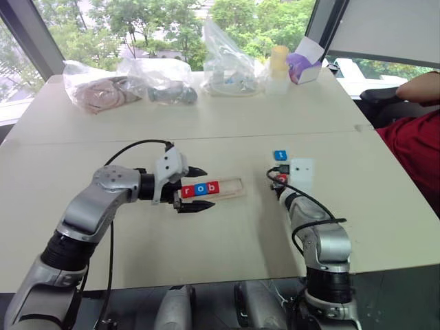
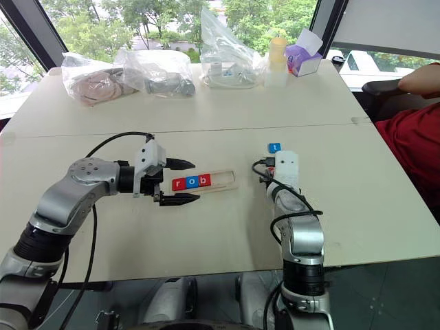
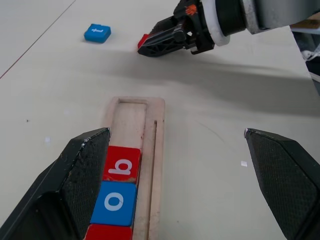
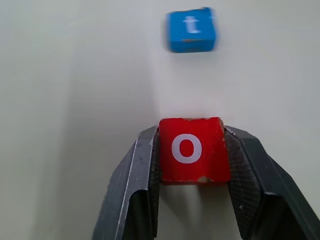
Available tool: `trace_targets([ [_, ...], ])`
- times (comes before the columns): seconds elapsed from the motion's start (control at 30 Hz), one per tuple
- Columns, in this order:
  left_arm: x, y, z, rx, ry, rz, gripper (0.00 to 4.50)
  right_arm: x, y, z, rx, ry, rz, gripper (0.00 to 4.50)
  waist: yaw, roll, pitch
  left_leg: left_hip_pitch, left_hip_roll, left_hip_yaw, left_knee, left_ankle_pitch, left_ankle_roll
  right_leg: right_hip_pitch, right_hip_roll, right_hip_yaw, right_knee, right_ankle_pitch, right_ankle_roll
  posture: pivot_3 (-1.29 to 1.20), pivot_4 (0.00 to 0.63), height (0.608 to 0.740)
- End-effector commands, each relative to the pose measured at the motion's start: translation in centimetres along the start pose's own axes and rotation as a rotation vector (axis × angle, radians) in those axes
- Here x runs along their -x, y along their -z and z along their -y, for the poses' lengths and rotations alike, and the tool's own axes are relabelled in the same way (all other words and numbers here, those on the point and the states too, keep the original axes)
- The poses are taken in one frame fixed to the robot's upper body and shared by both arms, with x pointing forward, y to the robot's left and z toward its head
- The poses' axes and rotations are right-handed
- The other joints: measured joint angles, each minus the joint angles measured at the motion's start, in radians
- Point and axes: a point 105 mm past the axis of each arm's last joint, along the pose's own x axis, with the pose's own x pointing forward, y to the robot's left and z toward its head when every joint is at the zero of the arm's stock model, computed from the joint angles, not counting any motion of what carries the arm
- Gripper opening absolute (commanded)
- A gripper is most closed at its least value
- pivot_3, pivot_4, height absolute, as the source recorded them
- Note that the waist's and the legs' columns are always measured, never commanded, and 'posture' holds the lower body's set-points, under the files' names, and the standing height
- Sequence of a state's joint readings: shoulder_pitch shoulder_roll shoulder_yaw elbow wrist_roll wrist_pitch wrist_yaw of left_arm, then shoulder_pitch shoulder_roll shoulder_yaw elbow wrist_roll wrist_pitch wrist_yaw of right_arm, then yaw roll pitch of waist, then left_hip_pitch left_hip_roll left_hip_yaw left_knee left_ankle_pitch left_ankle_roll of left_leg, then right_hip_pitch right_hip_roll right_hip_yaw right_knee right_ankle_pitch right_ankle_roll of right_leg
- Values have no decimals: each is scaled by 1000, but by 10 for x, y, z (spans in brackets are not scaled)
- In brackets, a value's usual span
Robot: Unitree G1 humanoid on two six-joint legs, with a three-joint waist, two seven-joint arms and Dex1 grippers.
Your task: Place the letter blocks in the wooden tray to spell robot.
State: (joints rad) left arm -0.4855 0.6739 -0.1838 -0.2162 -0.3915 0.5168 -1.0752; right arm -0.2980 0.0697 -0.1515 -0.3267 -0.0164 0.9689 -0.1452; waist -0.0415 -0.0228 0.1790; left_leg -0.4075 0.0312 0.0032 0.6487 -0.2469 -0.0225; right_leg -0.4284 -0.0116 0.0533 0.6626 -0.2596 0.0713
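The right gripper [image 4: 192, 165] pinches the red "o" block [image 4: 192, 150] at right of centre in the head views — the fourth letter. The wooden tray [image 1: 230, 187], mid-frame, holds r-o-b; the left gripper [image 1: 192, 188] straddles it, jaws wide, hovering above. The blue "t" block [image 1: 280, 155] waits just beyond.

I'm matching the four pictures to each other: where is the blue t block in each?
Left eye view: blue t block, on the table just beyond the right tool.
Right eye view, same spot.
Left wrist view, far across the table.
Right wrist view, beyond the held red o block.
Shared landmark: the right tool.
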Motion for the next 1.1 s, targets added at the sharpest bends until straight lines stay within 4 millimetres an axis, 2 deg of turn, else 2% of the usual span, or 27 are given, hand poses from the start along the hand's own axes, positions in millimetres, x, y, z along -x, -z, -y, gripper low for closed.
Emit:
trace_targets([
  [0.03,-3,-7,0,-40,23,15,4500,-1,2,-2,-30,14,-19,1210,-2,0,0,0,0,0,0,0,0,0,0,0,0,0,0,0,150,740],
  [0.1,-5,-8,1,-42,35,16,4500,-2,3,-9,-38,-10,-23,1210,-3,0,0,0,0,0,0,0,0,0,0,0,0,0,0,0,150,740],
  [0.13,-5,-8,1,-43,40,17,4500,-3,3,-10,-42,-11,-22,2249,-4,0,0,0,0,0,0,0,0,0,0,0,0,0,0,0,150,740],
  [0.17,-6,-8,1,-45,47,16,4500,-4,2,-12,-40,-19,-22,2625,-4,0,0,0,0,0,0,0,0,0,0,0,0,0,-1,0,150,740],
  [0.27,-4,-8,0,-45,52,8,4500,-3,-4,-13,-13,-47,-4,4204,-3,0,0,0,0,0,0,0,0,0,1,0,0,0,-1,0,150,740],
  [0.3,-2,-8,-2,-45,45,3,4500,0,-14,-12,-16,-70,48,4459,-3,0,0,0,0,0,0,0,0,0,1,0,0,0,-1,0,150,740],
  [0.4,9,-8,-7,-25,30,-6,4500,16,-61,-11,107,-185,318,4459,-2,1,1,0,0,0,0,0,0,0,0,0,-1,0,0,0,150,740],
  [0.47,19,-10,-5,14,46,3,4500,21,-65,-15,184,-372,341,4459,-3,1,1,-1,-1,1,0,0,0,0,0,0,-2,-1,0,0,150,740],
  [0.57,29,-13,-2,45,72,9,4500,32,-58,-14,351,-662,323,4459,-4,1,1,0,0,1,-1,0,1,0,1,0,-3,0,1,0,150,740],
  [0.67,39,-11,2,32,88,-37,4500,37,-36,10,539,-889,197,4459,-2,1,1,0,0,0,-2,-1,2,1,1,-1,-4,-1,2,0,150,740],
  [0.8,47,-6,1,23,73,-79,4500,25,-22,42,720,-975,90,4459,-4,0,2,0,0,1,-1,-1,2,1,1,-1,-4,-1,0,0,150,740],
  [0.87,50,-5,0,21,57,-92,4500,18,-17,51,769,-1014,55,4459,-6,-1,2,0,0,2,-1,-1,2,1,1,0,-4,-2,-1,0,150,740],
  [1.1,57,-4,0,28,10,-112,4500,-13,-25,58,789,-1041,60,4459,-5,0,4,1,0,3,-1,-1,2,1,2,0,-4,0,1,0,150,740],
])
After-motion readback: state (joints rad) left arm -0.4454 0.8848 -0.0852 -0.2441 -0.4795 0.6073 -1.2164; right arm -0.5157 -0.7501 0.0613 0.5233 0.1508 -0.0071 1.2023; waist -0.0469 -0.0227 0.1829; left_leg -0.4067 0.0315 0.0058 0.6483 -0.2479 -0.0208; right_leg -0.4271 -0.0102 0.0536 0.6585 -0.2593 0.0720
